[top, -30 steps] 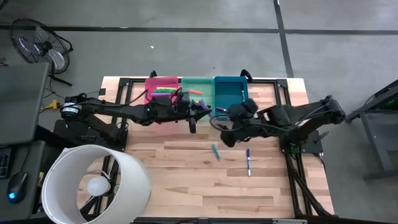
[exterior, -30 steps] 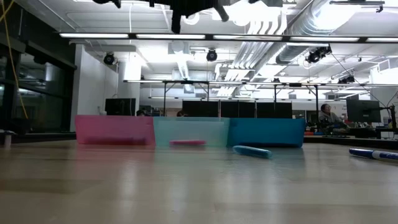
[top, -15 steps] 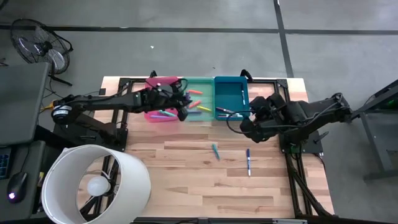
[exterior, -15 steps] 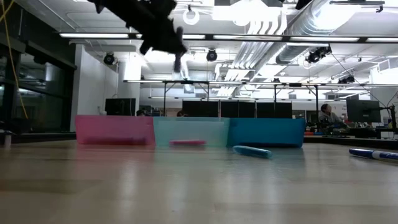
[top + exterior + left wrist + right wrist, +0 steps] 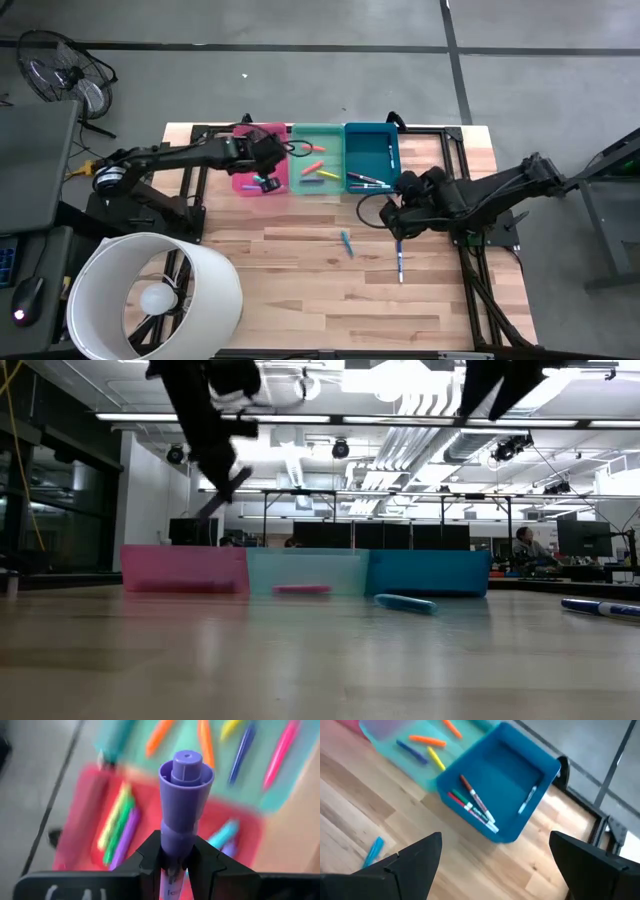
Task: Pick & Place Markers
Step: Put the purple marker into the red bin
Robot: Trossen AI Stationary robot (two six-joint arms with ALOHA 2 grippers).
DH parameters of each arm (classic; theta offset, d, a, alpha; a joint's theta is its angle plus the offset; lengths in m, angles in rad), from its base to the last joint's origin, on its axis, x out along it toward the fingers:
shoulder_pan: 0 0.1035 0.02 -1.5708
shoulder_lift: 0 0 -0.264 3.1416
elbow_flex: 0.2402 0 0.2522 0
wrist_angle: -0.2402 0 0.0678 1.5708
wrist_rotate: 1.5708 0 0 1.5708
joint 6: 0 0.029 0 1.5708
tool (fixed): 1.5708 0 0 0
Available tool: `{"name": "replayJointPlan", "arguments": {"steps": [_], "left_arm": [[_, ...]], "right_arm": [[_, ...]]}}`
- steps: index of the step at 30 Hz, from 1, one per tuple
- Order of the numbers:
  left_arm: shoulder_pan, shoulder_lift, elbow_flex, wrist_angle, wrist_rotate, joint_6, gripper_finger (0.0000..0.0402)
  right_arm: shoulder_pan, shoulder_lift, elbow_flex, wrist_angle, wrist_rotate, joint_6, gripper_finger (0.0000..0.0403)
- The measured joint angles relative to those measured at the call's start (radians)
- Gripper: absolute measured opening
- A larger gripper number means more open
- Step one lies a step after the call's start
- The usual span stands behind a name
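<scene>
Left wrist view: left gripper point(image 5: 178, 862) pinching purple marker point(image 5: 184, 802), now swung from green bin point(image 5: 320, 165) over pink bin point(image 5: 244, 184); drop-off next. Right gripper point(image 5: 495, 870) spread, empty.

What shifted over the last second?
The left pincer, shut on the purple marker, swung from the green bin to above the pink plastic bin. The open right pincer pulled back toward the loose blue-and-white marker. Bins and loose markers stayed.
</scene>
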Motion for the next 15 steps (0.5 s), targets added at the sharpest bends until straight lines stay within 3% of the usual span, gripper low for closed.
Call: {"name": "replayJointPlan", "arguments": {"steps": [15], "left_arm": [[0.115,0.254,-0.003,-0.091,0.023,0.200,0.0058]], "right_arm": [[0.010,0.000,-0.185,0.243,-0.086,0.099,0.0358]]}}
